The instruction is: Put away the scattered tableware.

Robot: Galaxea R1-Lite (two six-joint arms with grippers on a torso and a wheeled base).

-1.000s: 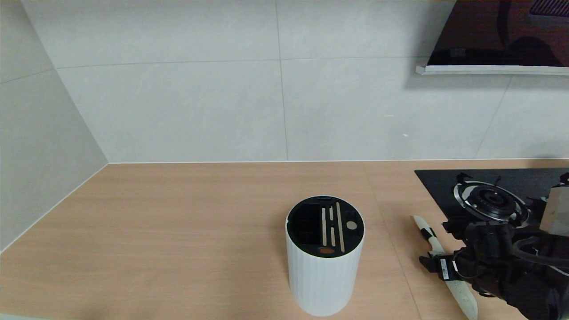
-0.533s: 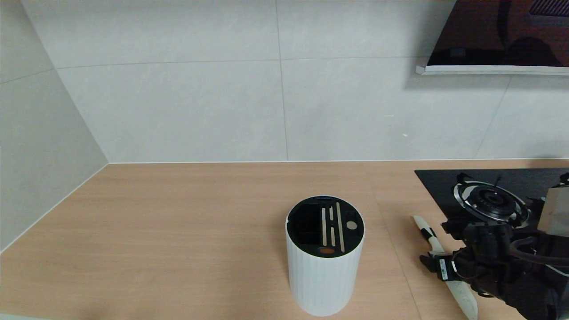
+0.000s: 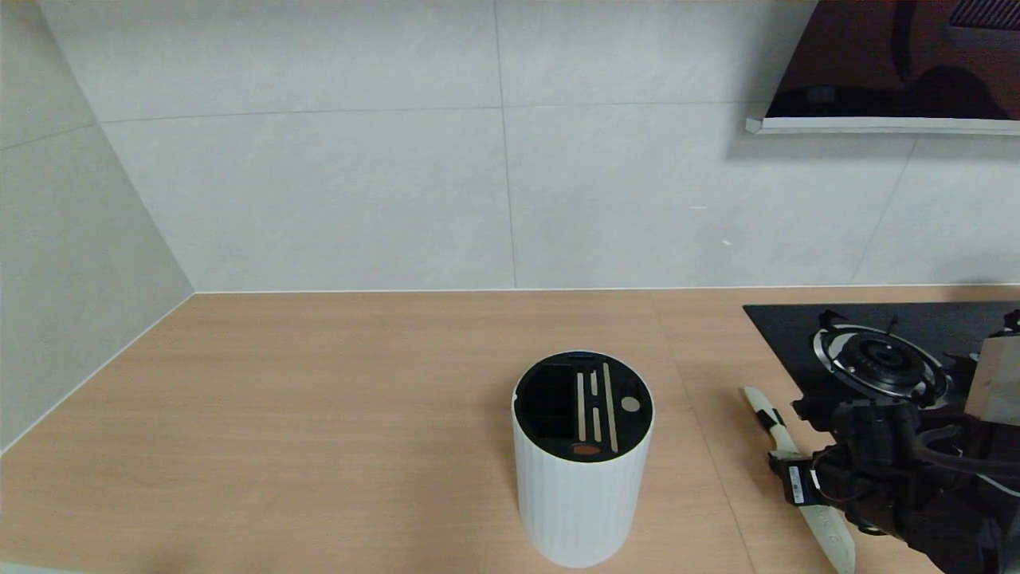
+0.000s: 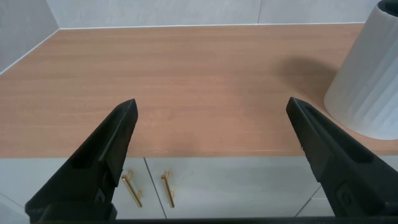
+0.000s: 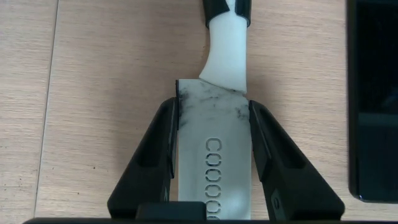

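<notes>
right gripper (image 3: 809, 485) low over the knife (image 3: 777, 437), a white blade and handle lying flat on the wooden counter (image 3: 319, 399), to the right of the white ribbed holder (image 3: 582, 478) and just beside the black hob (image 3: 785, 327). in the right wrist view the two fingers (image 5: 165, 143) press against the long edges of the blade, just below the neck where it meets the handle. the blade lies square between them and still rests on the wood. the left gripper (image 4: 211, 109) hangs at the counter's front edge with its fingers spread wide and nothing between them; the holder (image 4: 367, 81) stands off to one side of it.

step in hand, as judged: securing the knife for lifting. the grip sits on thin, smooth edges, so it is likely to slip or pivot. firm, even pressure and a straight vertical lift would keep the blade from twisting. once clear of the counter, the blade needs turning tip-down before it travels to the holder. the narrow slots (image 3: 596, 405) in the holder's black top run roughly front to back, so the flat of the blade should be lined up with one of them before lowering. a slow descent is advisable, since a skewed entry could jam the blade or tip the tall holder.
</notes>
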